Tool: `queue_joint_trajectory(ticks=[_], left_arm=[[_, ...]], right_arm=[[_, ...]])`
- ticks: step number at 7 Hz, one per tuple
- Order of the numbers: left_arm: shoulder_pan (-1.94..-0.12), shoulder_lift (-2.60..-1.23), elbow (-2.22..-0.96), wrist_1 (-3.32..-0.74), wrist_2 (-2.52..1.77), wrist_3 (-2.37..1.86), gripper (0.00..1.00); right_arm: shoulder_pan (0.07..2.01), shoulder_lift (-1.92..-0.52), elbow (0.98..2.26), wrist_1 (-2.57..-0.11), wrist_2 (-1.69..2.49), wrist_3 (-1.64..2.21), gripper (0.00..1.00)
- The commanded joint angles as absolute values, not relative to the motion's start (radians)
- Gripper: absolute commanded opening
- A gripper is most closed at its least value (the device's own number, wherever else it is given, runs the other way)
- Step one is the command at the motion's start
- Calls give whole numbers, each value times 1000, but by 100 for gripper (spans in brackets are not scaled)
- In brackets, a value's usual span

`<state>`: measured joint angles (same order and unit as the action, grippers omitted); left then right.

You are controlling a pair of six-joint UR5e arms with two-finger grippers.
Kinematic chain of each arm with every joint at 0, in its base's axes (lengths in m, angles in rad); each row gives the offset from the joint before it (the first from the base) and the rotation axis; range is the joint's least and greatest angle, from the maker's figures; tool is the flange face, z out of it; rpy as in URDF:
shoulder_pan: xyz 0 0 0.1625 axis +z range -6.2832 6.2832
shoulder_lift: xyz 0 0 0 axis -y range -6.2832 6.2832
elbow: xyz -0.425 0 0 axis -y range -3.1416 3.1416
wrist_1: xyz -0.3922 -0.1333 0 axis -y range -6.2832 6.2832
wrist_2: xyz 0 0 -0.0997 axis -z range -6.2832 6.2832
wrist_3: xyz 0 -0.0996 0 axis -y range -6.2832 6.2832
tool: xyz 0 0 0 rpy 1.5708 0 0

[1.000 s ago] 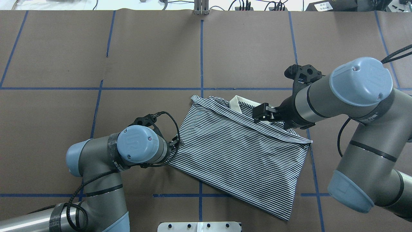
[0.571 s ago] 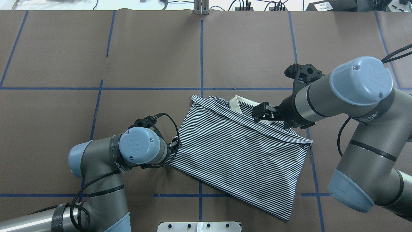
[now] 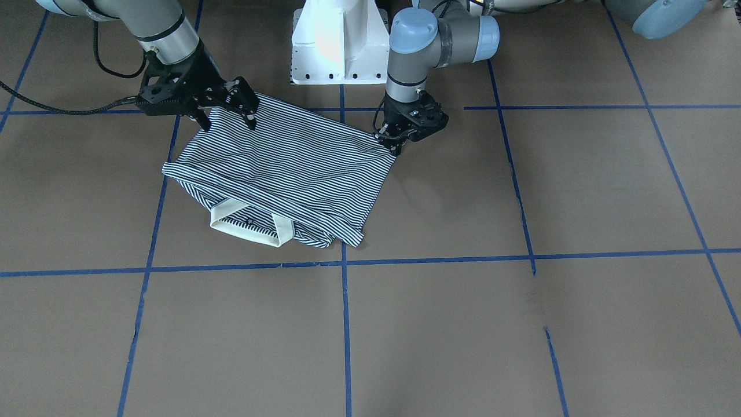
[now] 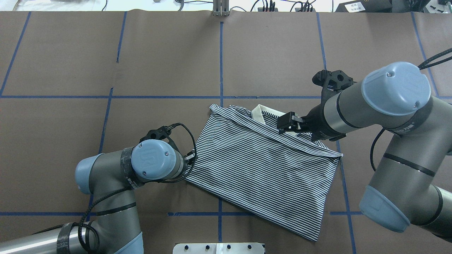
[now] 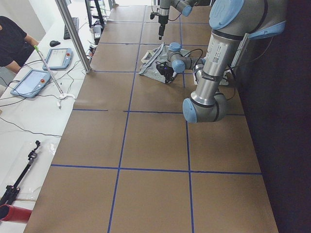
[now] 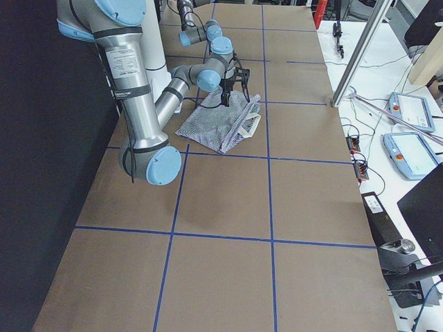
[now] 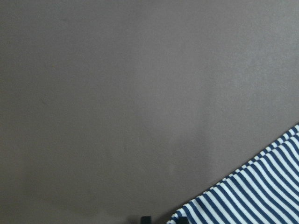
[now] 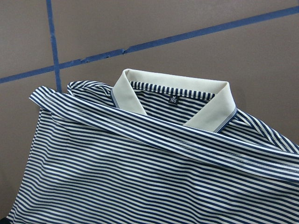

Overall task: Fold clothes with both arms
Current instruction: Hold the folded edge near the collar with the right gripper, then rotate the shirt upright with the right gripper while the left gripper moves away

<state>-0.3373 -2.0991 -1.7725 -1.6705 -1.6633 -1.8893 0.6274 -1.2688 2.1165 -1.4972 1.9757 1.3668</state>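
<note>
The striped polo shirt (image 4: 261,165) lies folded into a slanted rectangle of thin knit, its white collar (image 8: 212,106) exposed, on the brown paper-covered table (image 4: 159,63). My right gripper (image 3: 228,123) hangs above it, fingers spread apart. My left gripper (image 3: 395,143) sits at its corner. Those fingertips are almost closed on the cloth's edge.

— What is the shirt (image 4: 261,165) made of?
— Soft cloth. It is matt, not shiny, with thin stripes. Its collar (image 8: 205,100) is plain white cloth and looks a bit thicker.
— And the table (image 4: 169,63)?
— The top looks like brown paper, dull and flat. The blue lines (image 4: 221,60) look like tape, a little smoother.
— And you?
— My right arm (image 4: 353,111) is grey metal with a soft shine. Its cap (image 4: 395,88) is smooth and light blue, maybe plastic. My right gripper (image 3: 229,123) is black and dull.
</note>
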Motion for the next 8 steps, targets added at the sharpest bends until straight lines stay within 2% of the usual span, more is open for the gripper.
queue_joint_trajectory(ticks=[1, 3, 5, 8], left_arm=[[-353, -2099, -1781, -1666, -1664, -1885, 0], [-467, -2098, -1752, -1661, -1663, -1806, 0], [-567, -2130, -1668, -1675, -1661, -1731, 0], [-709, -2275, -1423, -1867, -1661, -1532, 0]], right_arm=[[629, -1275, 2114, -1497, 1976, 1367, 100], [627, -1272, 2108, -1497, 1974, 1367, 100], [626, -1266, 2103, -1497, 1961, 1367, 100], [624, -1264, 2091, -1496, 1950, 1367, 100]])
